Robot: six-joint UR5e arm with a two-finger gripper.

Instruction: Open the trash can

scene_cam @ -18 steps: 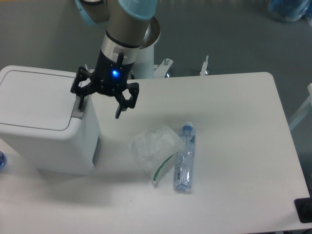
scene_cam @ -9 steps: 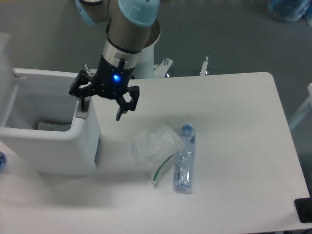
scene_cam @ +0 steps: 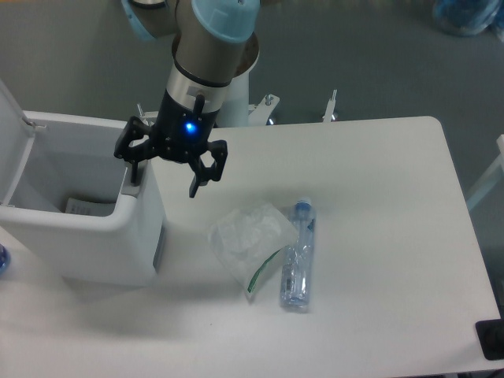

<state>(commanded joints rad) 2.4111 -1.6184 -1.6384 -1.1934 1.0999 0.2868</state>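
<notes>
I judge the job essentially done: the trash can [scene_cam: 87,236] at the table's [scene_cam: 378,205] left edge stands with its lid swung up, interior exposed, my pincer [scene_cam: 169,161] spread and empty over its right rim.

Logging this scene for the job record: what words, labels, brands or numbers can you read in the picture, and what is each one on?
Nothing is readable.
Plastic bottle: any label is too blurred to read.
Clear plastic wrapper: a green-edged strip shows, but no legible print.
Trash can: a pale item inside, no readable text.
Gripper: only a blue light, no markings.
</notes>
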